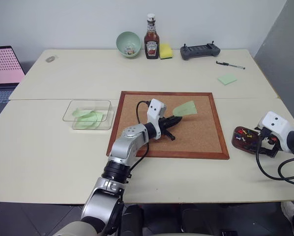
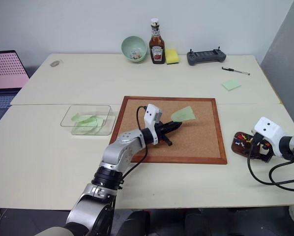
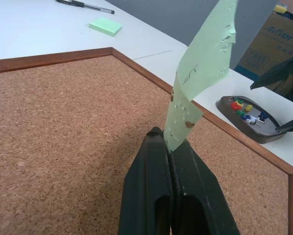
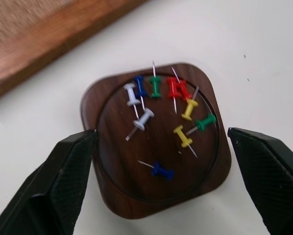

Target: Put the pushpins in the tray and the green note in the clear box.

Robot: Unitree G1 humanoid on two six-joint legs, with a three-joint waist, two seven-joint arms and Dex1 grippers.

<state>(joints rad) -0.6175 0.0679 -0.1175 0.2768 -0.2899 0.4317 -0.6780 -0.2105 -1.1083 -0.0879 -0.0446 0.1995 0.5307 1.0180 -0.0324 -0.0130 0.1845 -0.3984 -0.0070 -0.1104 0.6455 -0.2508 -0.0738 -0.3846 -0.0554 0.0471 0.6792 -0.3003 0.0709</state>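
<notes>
The green note (image 1: 185,108) hangs a little above the cork board (image 1: 196,142), and my left gripper (image 1: 178,119) is shut on its lower end. In the left wrist view the note (image 3: 205,63) rises bent from between the closed fingers (image 3: 151,186). Several coloured pushpins (image 4: 161,112) lie in the small dark brown tray (image 4: 117,191), which sits on the table right of the board. My right gripper (image 4: 161,136) hovers over the tray, open, one finger on each side and nothing between them. The clear box (image 1: 71,110) stands left of the board with green slips inside.
Along the far edge of the table stand a green bowl (image 1: 128,44), a ketchup bottle (image 1: 151,43), a yellow sponge (image 1: 165,51) and a dark controller (image 1: 200,50). A pen (image 1: 230,65) and a green sticky pad (image 1: 227,79) lie far right. A laptop (image 1: 2,73) sits at the left.
</notes>
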